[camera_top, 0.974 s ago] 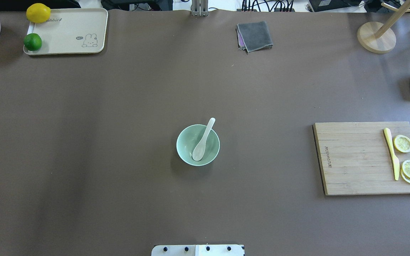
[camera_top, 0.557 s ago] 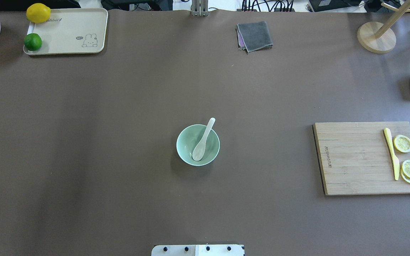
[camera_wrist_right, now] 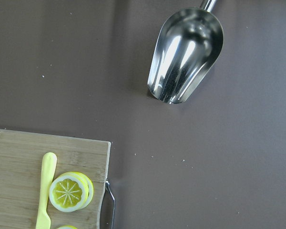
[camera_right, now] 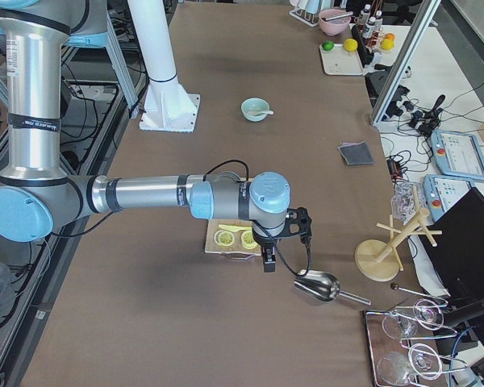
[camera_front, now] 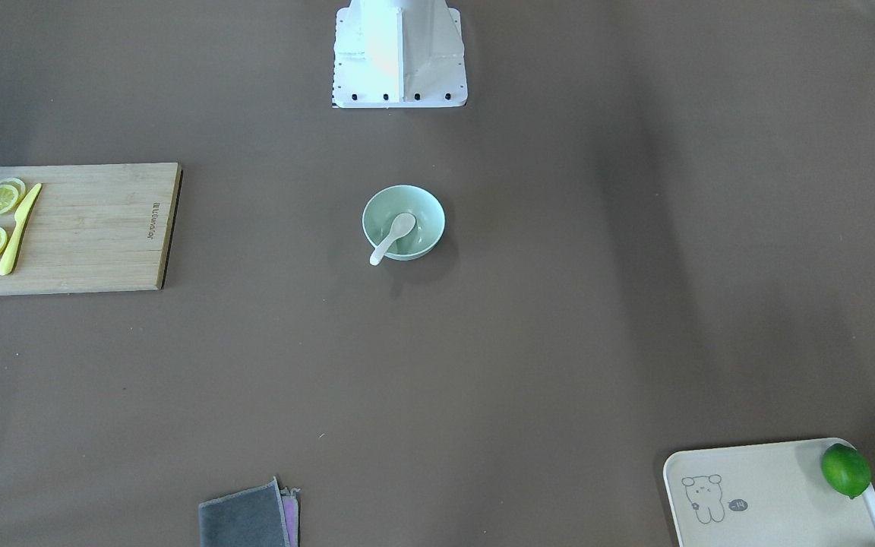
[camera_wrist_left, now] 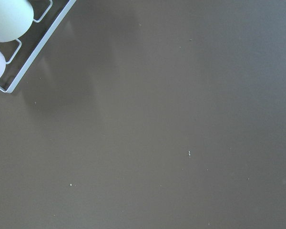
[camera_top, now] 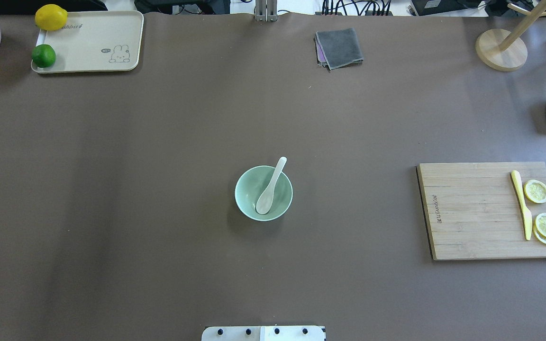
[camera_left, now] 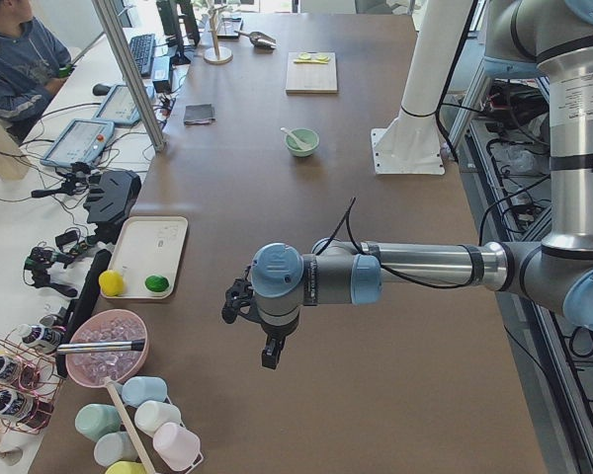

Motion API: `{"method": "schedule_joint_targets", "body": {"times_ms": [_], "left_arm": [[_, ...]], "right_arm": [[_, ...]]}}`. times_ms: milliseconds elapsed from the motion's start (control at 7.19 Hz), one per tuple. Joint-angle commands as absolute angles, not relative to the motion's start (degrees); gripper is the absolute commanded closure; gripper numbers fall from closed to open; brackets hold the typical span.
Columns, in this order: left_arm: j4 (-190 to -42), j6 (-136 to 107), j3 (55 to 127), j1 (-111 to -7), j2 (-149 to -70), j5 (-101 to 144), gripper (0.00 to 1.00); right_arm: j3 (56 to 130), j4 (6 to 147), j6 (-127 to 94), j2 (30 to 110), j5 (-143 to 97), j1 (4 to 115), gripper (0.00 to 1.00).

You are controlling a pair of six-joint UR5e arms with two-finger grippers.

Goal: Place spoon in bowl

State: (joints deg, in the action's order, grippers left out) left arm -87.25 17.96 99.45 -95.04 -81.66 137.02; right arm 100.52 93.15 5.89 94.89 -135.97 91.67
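No movement since the earlier overhead frames: the spoon [camera_top: 270,187] lies as before in the bowl [camera_top: 242,201]. Its scoop is down on the inner floor, and its handle leans on the far rim and projects past it. The bowl stands upright at the middle of the bench [camera_top: 159,142], well apart from everything else.

View differences: the overhead and front views show no arm. Only the 2 side views do. The left hand [camera_left: 268,354] hangs above bare bench near the tray [camera_left: 153,252]. The right hand [camera_right: 266,262] hangs near the cutting board [camera_right: 226,239] and the scoop [camera_right: 316,285]. The left wrist view shows brown surface and a corner of a white wire rack [camera_wrist_left: 35,47]. The right wrist view shows the scoop beside a corner of the board, with the knife [camera_wrist_right: 45,188] and a lemon slice [camera_wrist_right: 66,192] on it.

Materials: the spoon is white and glossy with a short curved handle. The bowl is smooth, pale mint and deep-sided. The scoop is polished metal, the board is striped wood, the knife is slim and yellow, and the bench cover is matt brown.

Hands: both hang clear of the bench. How far the fingers are parted cannot be told from the side views.
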Motion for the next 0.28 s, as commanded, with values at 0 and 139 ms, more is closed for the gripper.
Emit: {"method": "schedule_joint_targets", "body": {"times_ms": [0,139], "left_arm": [[-87.36,18.02,99.23,-95.01,-81.74,141.58,0.02],[-87.36,18.1,99.23,-94.92,-81.83,141.59,0.02]], "right_arm": [[100.46,93.16,5.89,94.92,-135.88,91.67,0.0],[100.46,93.16,5.89,94.92,-135.97,91.67,0.0]]}}
